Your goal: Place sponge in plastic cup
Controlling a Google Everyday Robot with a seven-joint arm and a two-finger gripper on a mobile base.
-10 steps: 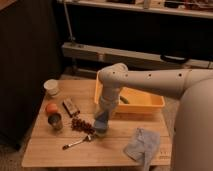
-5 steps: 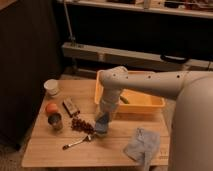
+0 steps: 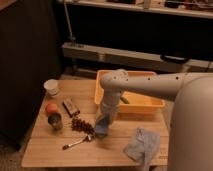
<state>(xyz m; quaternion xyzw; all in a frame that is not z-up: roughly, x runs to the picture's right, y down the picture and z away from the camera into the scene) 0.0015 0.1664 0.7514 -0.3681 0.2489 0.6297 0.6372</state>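
My gripper [image 3: 102, 126] hangs from the white arm and points down at the middle of the wooden table [image 3: 55, 152], just in front of the yellow tray. The blue thing at the bottom is the gripper's own tip, well above the table. The white plastic cup [image 3: 51, 87] stands upright at the table's far left corner, well to the left of the gripper and apart from it.
A yellow tray [image 3: 150, 103] holding a green item stands behind the gripper. An orange [image 3: 50, 108], a can [image 3: 55, 121], a dark bar [image 3: 71, 106], a dark cluster [image 3: 80, 124] and a spoon [image 3: 76, 143] lie to the left. A blue cloth [image 3: 142, 145] lies at the front right.
The arm and gripper have stayed over the same spot, shifting only slightly. Nothing else on the table has moved.
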